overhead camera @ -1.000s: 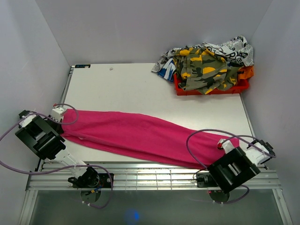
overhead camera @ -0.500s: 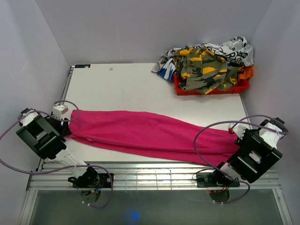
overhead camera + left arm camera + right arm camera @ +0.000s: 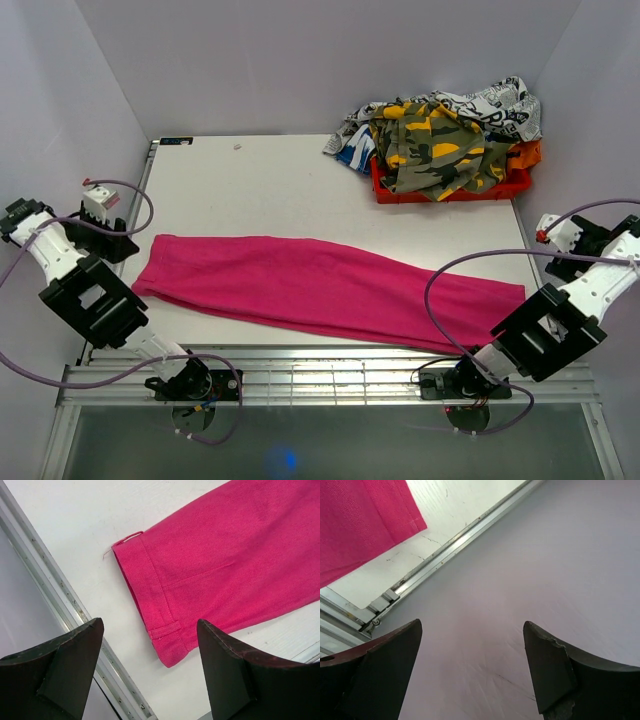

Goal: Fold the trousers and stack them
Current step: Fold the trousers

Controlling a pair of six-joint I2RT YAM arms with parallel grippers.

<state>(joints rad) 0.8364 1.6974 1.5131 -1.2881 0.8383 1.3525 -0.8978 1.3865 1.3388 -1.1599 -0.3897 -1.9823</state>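
1. Currently the left gripper (image 3: pixel 149 622) stands wide open and empty above the waistband (image 3: pixel 145 595) of the trousers (image 3: pixel 320 290), touching nothing. A shallow regrasp could pinch only the top layer and skew the fold.
2. The trousers lie flat and slantwise across the counter (image 3: pixel 260 190), with their right end near the front edge. Dragging could pull the hem (image 3: pixel 395 515) over that edge.
3. The right gripper (image 3: pixel 472 625) is open and empty, out past the hem and facing the side wall (image 3: pixel 545 580). Its return swing could strike the wall or the rail (image 3: pixel 460 535).
4. The red bin (image 3: pixel 450 190) of heaped clothes sits at the far right corner. A wide fold could snag it.
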